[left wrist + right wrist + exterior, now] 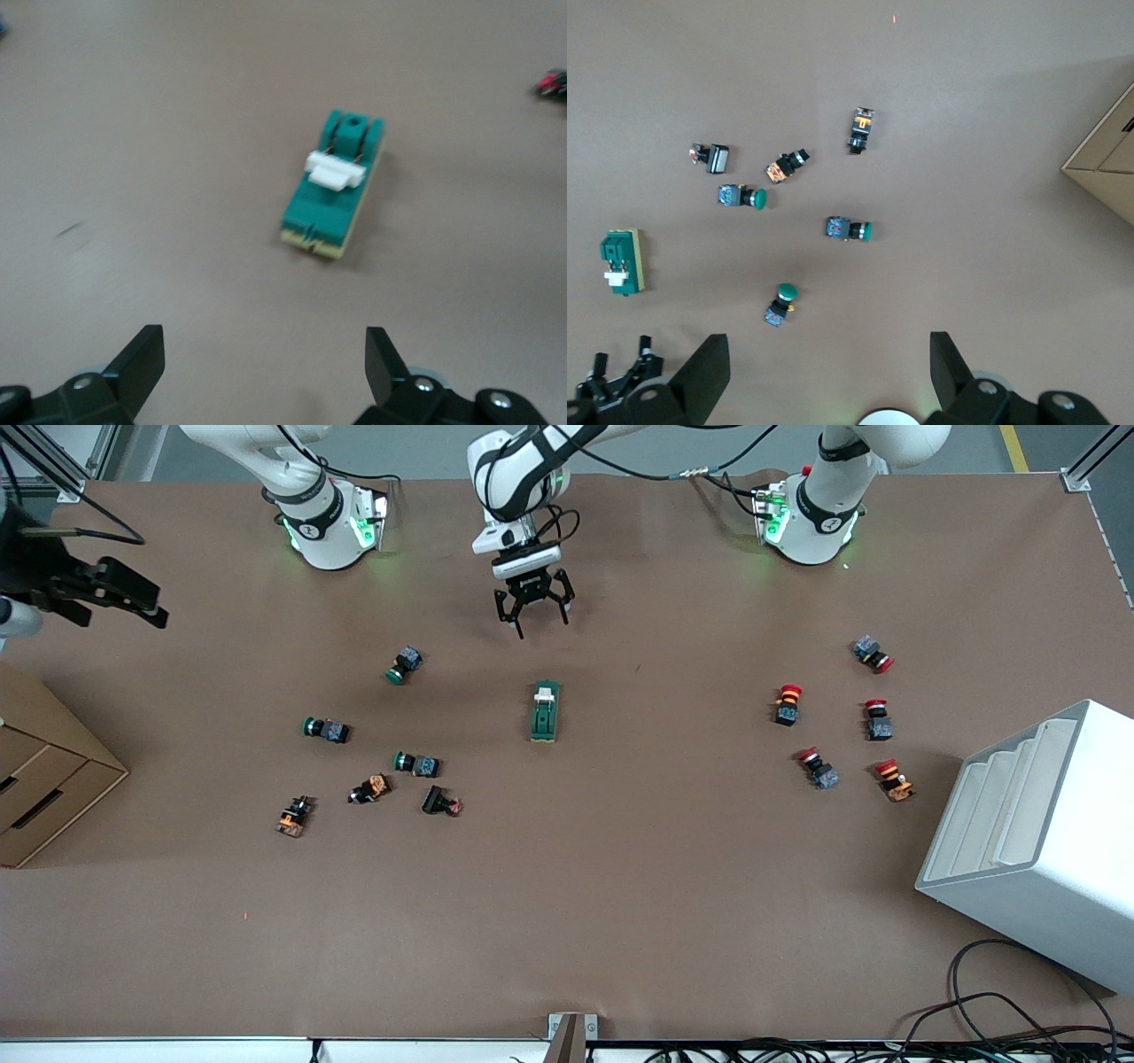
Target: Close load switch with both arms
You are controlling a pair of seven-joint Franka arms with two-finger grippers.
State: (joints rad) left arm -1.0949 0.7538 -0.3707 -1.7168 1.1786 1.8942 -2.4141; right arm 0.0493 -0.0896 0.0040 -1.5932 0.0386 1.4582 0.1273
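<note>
The load switch point(544, 713) is a dark green block with a white lever. It lies in the middle of the table and shows close in the left wrist view point(332, 190) and small in the right wrist view point(622, 261). My left gripper point(532, 615) hangs open and empty over bare table, just off the switch's end that points toward the arm bases; its own view shows the fingers wide apart point(266, 367). My right gripper point(828, 372) is open and empty, high over its base, looking down on the green buttons. It is at the left edge of the front view.
Several green-capped push buttons point(416, 763) lie toward the right arm's end, with a cardboard box point(44, 779) at that table edge. Several red-capped buttons point(788, 704) and a white stepped bin point(1036, 841) are toward the left arm's end. My right gripper point(97, 589) overhangs the right arm's end.
</note>
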